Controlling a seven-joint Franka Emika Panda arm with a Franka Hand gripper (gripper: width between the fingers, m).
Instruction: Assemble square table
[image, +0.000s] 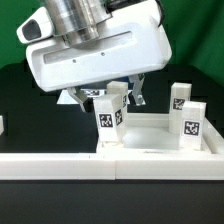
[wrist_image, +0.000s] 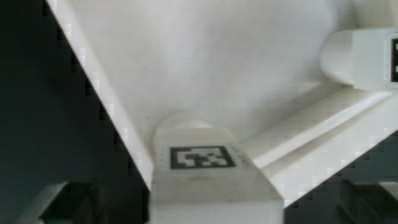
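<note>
The white square tabletop (image: 150, 140) lies with its raised rim up, in front of the arm. A white leg (image: 110, 112) with a black tag stands upright at its corner on the exterior view's left. Two more tagged legs (image: 190, 120) (image: 180, 96) stand at the tabletop's right side. My gripper (image: 108, 97) hangs open over the left leg, one dark finger on each side and a gap to both. In the wrist view that leg (wrist_image: 201, 160) fills the middle between my fingers (wrist_image: 64, 202), with the tabletop's floor (wrist_image: 214, 70) and another leg (wrist_image: 366, 50) beyond.
A long white rail (image: 60, 166) runs across the front of the black table, right against the tabletop's near edge. A small white piece (image: 2, 125) shows at the exterior view's left edge.
</note>
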